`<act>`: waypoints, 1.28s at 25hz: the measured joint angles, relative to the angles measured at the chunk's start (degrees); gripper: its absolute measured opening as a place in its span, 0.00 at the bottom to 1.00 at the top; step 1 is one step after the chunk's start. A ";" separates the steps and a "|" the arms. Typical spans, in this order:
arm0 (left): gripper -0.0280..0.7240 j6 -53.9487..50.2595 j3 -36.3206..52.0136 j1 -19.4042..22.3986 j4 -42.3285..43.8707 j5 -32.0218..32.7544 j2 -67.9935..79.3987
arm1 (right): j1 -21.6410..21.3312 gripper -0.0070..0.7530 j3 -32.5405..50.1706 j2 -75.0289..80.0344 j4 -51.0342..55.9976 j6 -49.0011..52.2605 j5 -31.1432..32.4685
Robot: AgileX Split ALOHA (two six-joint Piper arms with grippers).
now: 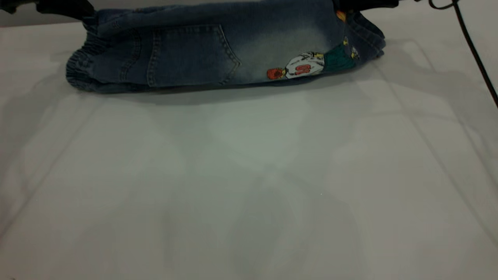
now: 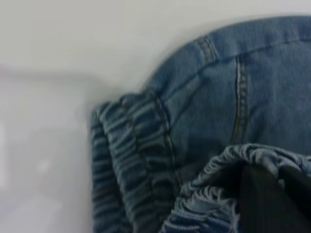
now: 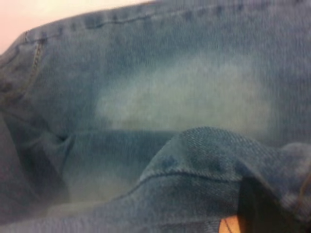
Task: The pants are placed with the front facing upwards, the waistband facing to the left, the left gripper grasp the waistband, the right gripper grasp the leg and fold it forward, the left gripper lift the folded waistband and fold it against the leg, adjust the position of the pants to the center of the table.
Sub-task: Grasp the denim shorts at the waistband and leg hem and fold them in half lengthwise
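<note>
Table [image 1: 249, 186] fills almost the whole exterior view: matte pale grey-white, faint crease lines and soft shadows, nothing more of the room visible. Pants [image 1: 218, 50] lie across the top centre of the frame, folded lengthwise into a long band, back pocket up, cartoon print [image 1: 301, 69] at right of centre. Waistband [image 1: 79, 66] sits at the band's left end, gathered and ruffled. Both arms enter at the top edge, mostly cropped. Left gripper [image 1: 66, 7] at upper left, just above the waistband end; in the left wrist view a dark finger [image 2: 265, 204] is covered by ruffled elastic, clamped on the waistband. Right gripper [image 1: 365, 4] at upper right over the leg end; right wrist view shows a dark finger [image 3: 257, 211] under a denim fold, gripping the leg. Thin black cable [image 1: 472, 46] runs down the right edge.
</note>
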 joint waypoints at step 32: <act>0.13 3.20 -11.51 0.00 1.29 -5.24 11.75 | 0.00 0.04 -11.91 8.64 -1.15 -4.71 -13.28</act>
